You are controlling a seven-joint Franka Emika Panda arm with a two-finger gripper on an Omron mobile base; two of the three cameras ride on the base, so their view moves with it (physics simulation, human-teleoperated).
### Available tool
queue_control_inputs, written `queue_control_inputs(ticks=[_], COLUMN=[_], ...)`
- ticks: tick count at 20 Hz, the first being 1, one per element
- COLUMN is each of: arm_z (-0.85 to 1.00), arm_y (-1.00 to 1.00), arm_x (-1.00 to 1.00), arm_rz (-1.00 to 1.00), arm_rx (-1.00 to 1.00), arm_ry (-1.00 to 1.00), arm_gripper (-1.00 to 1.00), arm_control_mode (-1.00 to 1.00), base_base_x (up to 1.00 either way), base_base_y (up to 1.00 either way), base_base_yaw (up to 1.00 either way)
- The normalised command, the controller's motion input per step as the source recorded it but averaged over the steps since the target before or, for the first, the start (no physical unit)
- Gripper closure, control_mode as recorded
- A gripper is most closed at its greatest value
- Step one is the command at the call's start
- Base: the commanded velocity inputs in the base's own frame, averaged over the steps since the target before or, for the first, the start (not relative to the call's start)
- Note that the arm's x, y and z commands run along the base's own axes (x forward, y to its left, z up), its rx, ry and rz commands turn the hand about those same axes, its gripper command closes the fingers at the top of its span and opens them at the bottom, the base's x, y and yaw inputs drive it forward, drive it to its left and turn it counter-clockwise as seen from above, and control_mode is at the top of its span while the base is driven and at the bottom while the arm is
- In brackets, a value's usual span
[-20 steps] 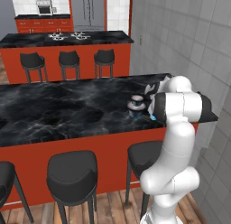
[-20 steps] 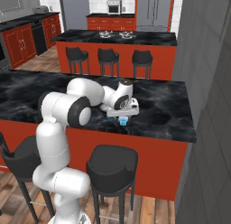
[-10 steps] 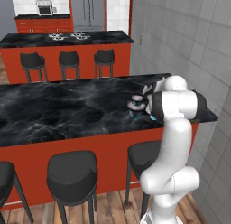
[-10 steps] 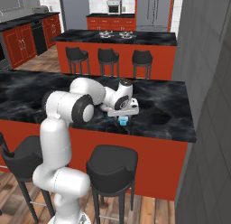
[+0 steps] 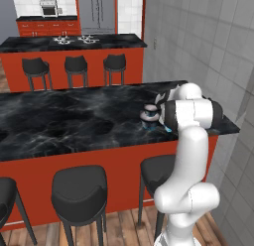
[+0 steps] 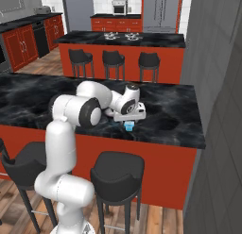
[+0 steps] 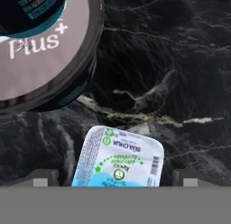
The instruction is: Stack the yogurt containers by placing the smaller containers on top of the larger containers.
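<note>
You get two base views from behind the arm (image 5: 191, 141), left and right, both looking forward and down over the same black counter (image 5: 59, 121) toward the far island (image 6: 127, 39), while your hand view sits close above that counter, facing straight down at it.

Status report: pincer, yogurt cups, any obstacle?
Pincer open, straddling light blue cup. Large tub close beside it, a dark cup on its lid. No obstacle seen.
</note>
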Motion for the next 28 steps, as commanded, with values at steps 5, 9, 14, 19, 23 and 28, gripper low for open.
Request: queue_control_inputs(ticks=[5,9,14,19,23,28], arm_z=[-0.12,-0.11,-0.11,-0.09,-0.09,-0.09], arm_y=[0.0,0.0,0.0,0.0,0.0,0.0], arm_x=[0.01,0.0,0.0,0.0,0.01,0.01], arm_rz=[0.0,-0.01,-0.01,-0.01,-0.01,-0.01], arm_rx=[0.0,0.0,0.0,0.0,0.0,0.0], arm_ry=[0.0,0.0,0.0,0.0,0.0,0.0], arm_gripper=[-1.0,-1.0,-1.0,-1.0,-1.0,-1.0], arm_control_mode=[-1.0,-1.0,-1.0,-1.0,-1.0,-1.0], base_base_x=[0.0,0.0,0.0,0.0,0.0,0.0], base_base_y=[0.0,0.0,0.0,0.0,0.0,0.0], base_base_yaw=[0.0,0.0,0.0,0.0,0.0,0.0])
